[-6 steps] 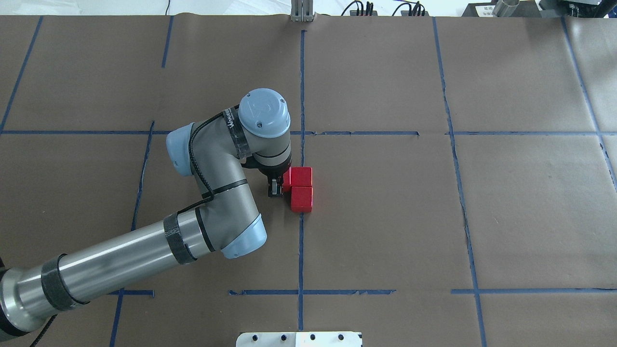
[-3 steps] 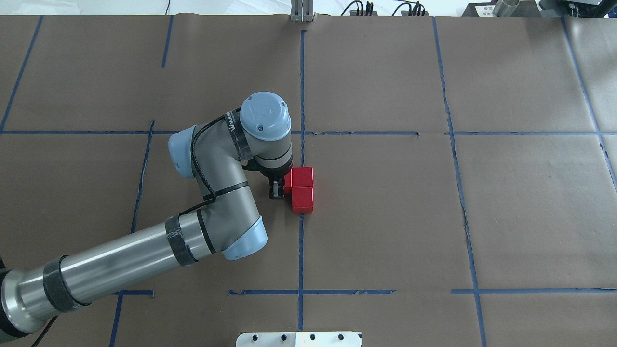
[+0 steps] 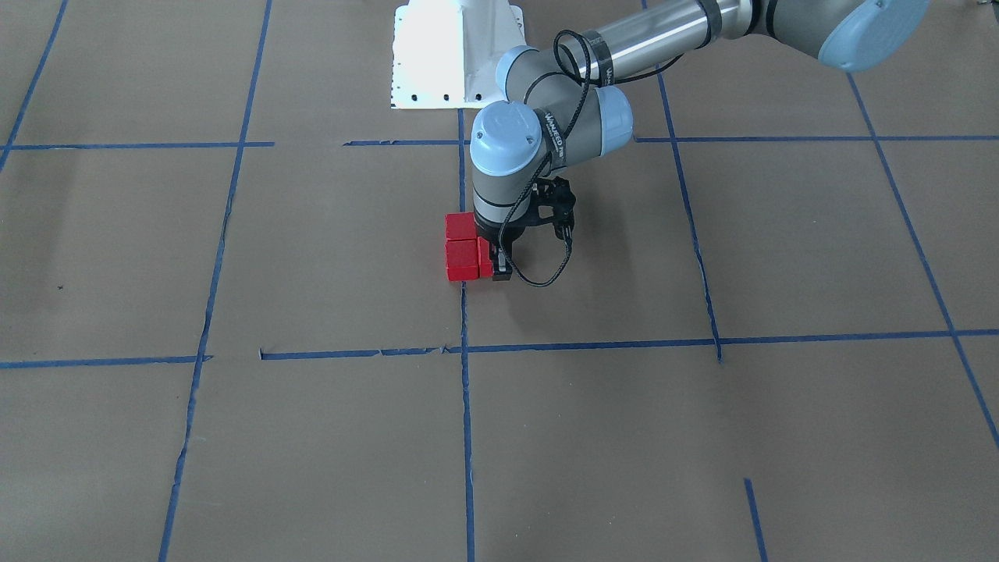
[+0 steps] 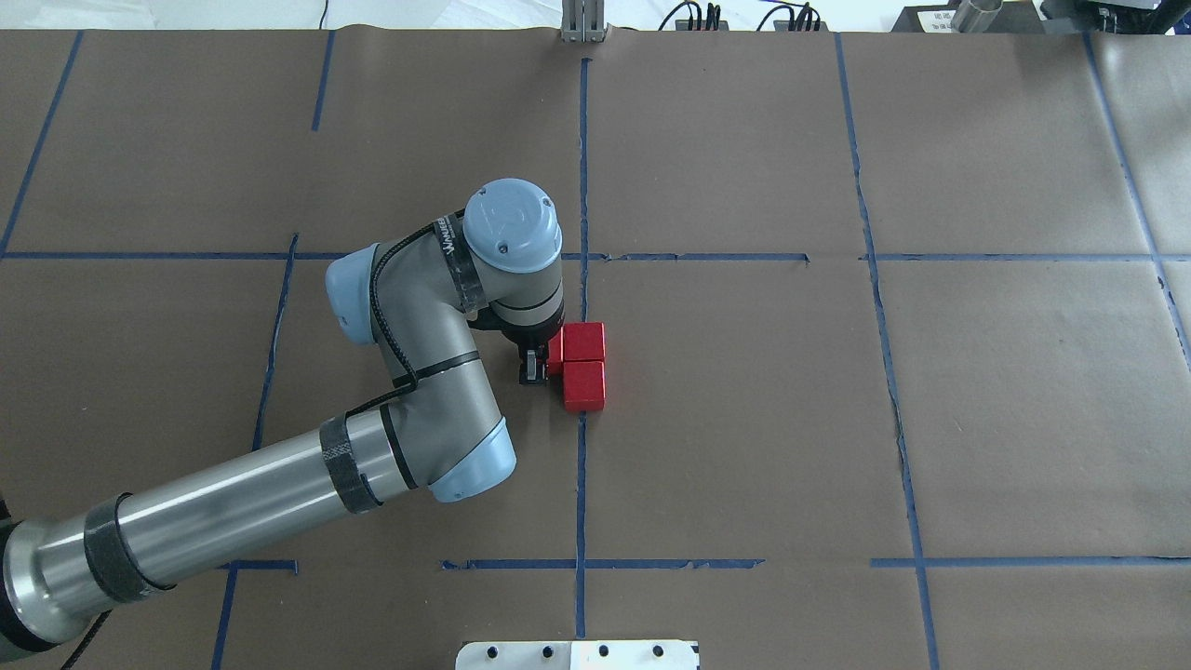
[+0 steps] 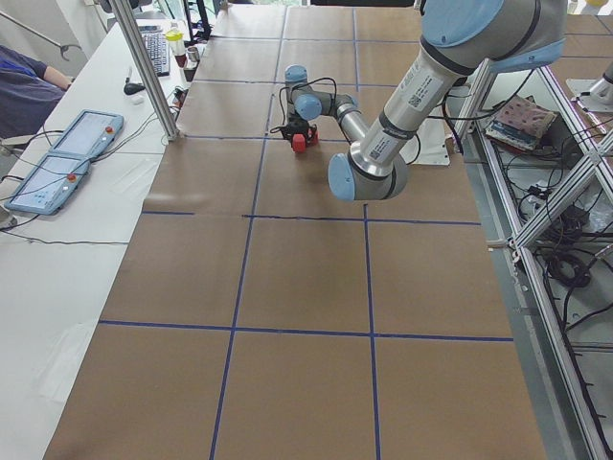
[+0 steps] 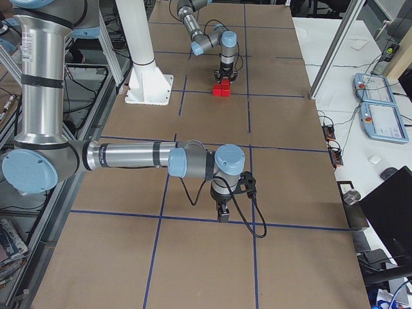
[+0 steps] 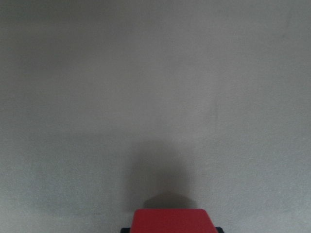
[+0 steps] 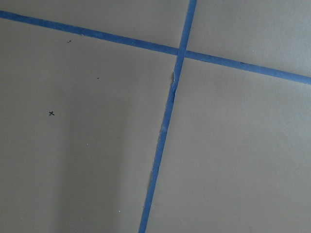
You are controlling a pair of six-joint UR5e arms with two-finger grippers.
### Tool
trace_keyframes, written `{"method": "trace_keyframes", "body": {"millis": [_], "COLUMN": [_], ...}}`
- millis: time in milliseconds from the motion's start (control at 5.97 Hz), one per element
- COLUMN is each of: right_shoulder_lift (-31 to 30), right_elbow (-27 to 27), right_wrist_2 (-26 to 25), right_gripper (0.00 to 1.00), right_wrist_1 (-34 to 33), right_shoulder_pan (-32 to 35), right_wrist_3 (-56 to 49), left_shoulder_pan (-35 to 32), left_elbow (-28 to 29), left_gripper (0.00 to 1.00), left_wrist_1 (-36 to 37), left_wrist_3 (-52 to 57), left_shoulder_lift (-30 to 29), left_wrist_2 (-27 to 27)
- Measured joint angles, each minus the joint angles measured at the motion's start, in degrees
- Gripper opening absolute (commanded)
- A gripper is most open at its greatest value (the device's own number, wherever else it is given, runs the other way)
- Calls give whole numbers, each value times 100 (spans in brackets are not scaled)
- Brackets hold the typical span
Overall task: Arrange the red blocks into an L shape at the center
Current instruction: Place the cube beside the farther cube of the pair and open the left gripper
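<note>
Holding third red block [image 4: 555, 351] clamped in left gripper [image 4: 540, 358], low on paper, seemingly touching the far one of two joined red blocks [image 4: 583, 383] in center square [image 4: 726, 409], probably to close the L. Cannot tell for right gripper [image 6: 222, 214], well apart.
</note>
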Motion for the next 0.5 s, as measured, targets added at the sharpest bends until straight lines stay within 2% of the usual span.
{"method": "trace_keyframes", "body": {"millis": [503], "right_shoulder_lift": [0], "right_elbow": [0], "right_wrist_2": [0], "right_gripper": [99], "right_wrist_1": [1], "right_shoulder_pan": [0], "right_wrist_3": [-2], "left_shoulder_pan": [0], "left_elbow": [34], "left_gripper": [58], "left_wrist_1": [0], "left_wrist_3": [-12], "left_shoulder_lift": [-7], "left_wrist_2": [106]}}
